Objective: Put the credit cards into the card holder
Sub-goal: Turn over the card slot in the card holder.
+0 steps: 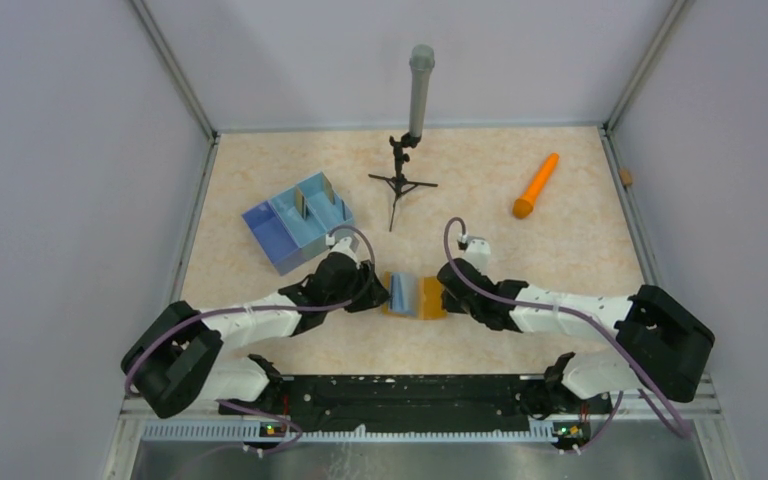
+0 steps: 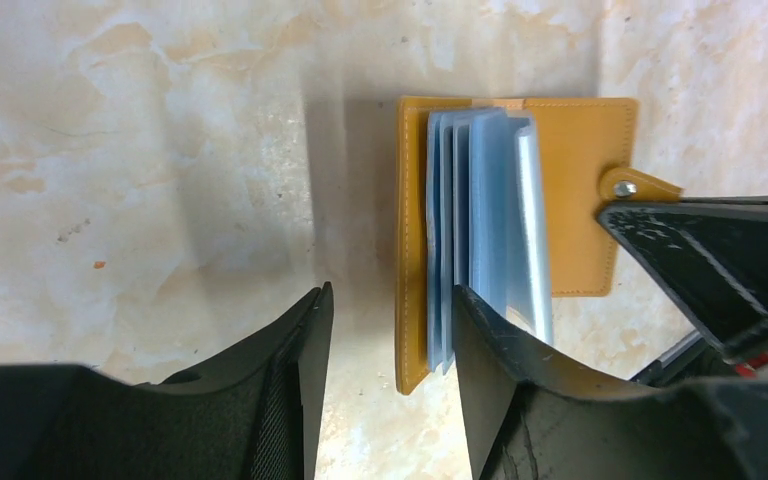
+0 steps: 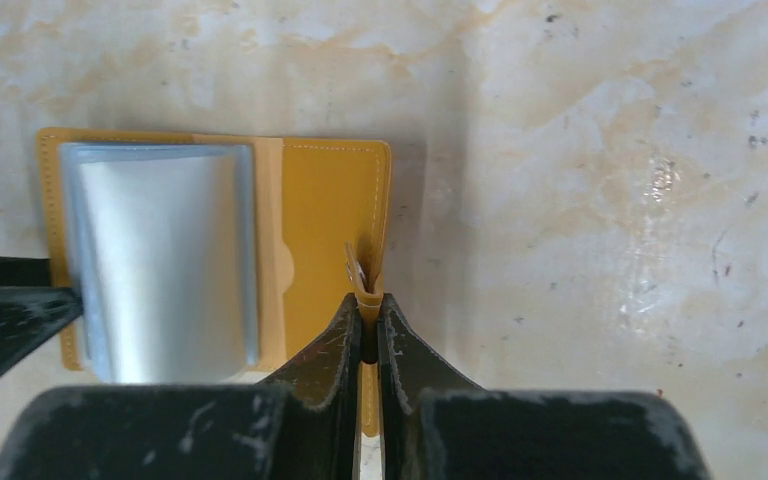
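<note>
The mustard-orange card holder (image 1: 415,296) lies open on the table between my two grippers, its greyish-blue pockets (image 2: 480,230) fanned up. My left gripper (image 2: 390,322) is open. It straddles the holder's left edge and the first few pockets, and its right finger (image 2: 490,350) rests against them. My right gripper (image 3: 365,303) is shut on the holder's snap tab (image 3: 360,275) at its right edge. Two grey-brown credit cards (image 1: 301,204) (image 1: 328,188) stand upright in the blue tray, away from both grippers. No card shows in the wrist views.
The blue divided tray (image 1: 280,240) sits behind the left arm. A black tripod with a grey cylinder (image 1: 418,95) stands at the back centre. An orange cone-shaped stick (image 1: 536,186) lies at the back right. Walls enclose the table on three sides.
</note>
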Tool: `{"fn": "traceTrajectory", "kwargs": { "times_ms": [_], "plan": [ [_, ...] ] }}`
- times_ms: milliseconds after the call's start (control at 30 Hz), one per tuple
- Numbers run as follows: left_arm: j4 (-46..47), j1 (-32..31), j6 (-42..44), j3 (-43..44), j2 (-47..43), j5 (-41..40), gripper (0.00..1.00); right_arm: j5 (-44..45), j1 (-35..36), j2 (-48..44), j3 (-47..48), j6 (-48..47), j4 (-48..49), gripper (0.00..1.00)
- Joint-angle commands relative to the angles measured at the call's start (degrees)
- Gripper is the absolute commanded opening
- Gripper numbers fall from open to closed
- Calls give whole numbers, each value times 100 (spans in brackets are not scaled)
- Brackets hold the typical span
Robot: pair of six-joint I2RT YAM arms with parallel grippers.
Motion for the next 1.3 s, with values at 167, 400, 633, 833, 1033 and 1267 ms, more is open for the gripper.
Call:
{"fn": "traceTrajectory", "kwargs": {
  "times_ms": [167, 400, 633, 833, 1033, 1267],
  "plan": [
    [-75, 10, 251, -25, -889, -91, 54, -204, -338, 27, -467, -26, 361, 0],
    [122, 5, 298, 261, -464, 380, 63, -387, -389, -109, -615, -92, 668, 2],
    [-164, 0, 430, 514, -69, 226, 70, -313, -459, -324, -589, -75, 361, 23],
    [-327, 9, 583, 509, -433, 182, 76, -109, -529, -1002, -458, -276, -157, 54],
    [-825, 95, 683, 891, -414, 358, 77, -246, -542, -1491, -178, -669, -313, 66],
    [-55, 98, 437, 959, 98, 1049, 61, -782, -543, -1756, 155, -985, -27, 61]
  ]
}}
